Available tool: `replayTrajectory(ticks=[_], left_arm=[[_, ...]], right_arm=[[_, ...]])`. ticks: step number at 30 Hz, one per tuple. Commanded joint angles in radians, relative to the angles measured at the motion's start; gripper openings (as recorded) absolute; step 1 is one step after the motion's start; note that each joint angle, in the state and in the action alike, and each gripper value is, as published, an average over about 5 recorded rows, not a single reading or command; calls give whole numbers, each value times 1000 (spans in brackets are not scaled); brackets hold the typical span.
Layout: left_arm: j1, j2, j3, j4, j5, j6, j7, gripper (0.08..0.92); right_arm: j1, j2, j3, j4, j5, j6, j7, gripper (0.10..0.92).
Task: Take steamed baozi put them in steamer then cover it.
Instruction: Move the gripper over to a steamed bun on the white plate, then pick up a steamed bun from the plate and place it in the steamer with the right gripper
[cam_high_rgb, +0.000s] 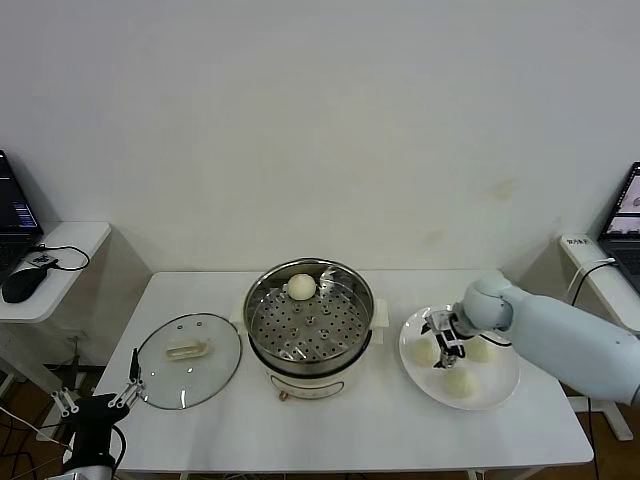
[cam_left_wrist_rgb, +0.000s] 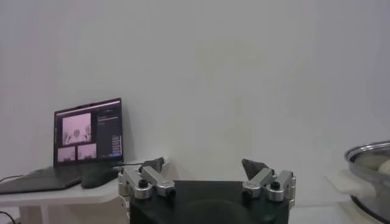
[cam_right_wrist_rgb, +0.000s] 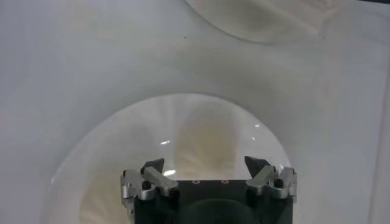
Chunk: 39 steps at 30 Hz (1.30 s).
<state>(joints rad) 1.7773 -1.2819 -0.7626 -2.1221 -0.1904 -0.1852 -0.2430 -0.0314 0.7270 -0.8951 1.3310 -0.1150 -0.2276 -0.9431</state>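
The steel steamer (cam_high_rgb: 310, 325) stands at the table's middle with one cream-white baozi (cam_high_rgb: 301, 287) on its perforated tray. Three more baozi lie on a white plate (cam_high_rgb: 500, 392) to the right. My right gripper (cam_high_rgb: 445, 345) hangs low over the plate's left baozi (cam_high_rgb: 425, 352). In the right wrist view its fingers (cam_right_wrist_rgb: 256, 163) stand open on either side of that baozi (cam_right_wrist_rgb: 204, 137), apart from it. The glass cover (cam_high_rgb: 188, 358) lies flat on the table left of the steamer. My left gripper (cam_high_rgb: 100, 400) is parked open off the table's front left corner.
A side table with a laptop (cam_left_wrist_rgb: 88, 137) and a mouse (cam_high_rgb: 20, 285) stands at the far left. Another laptop (cam_high_rgb: 625, 225) sits at the far right. The steamer's rim (cam_left_wrist_rgb: 372, 152) shows in the left wrist view.
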Motion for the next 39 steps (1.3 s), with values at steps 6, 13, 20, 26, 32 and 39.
replayTrajectory(ticks=[6, 13, 20, 26, 32, 39], left_arm=[[4, 1, -1, -8, 1, 0, -1, 823], [5, -3, 1, -14, 6, 1, -1, 823], [0, -2, 3, -17, 6, 2, -1, 823], [-4, 4, 3, -20, 4, 3, 0, 823], [-6, 13, 3, -28, 3, 5, 0, 823], [-13, 11, 2, -35, 1, 4, 0, 823]], right_arm=[[-27, 24, 19, -28, -25, 0, -15, 634], [0, 10, 24, -14, -19, 5, -36, 512], [108, -48, 15, 43, 44, -6, -75, 487], [294, -117, -13, 128, 165, -29, -97, 497], [604, -90, -186, 208, 347, -74, -87, 501], [750, 100, -308, 228, 508, -161, -13, 508]])
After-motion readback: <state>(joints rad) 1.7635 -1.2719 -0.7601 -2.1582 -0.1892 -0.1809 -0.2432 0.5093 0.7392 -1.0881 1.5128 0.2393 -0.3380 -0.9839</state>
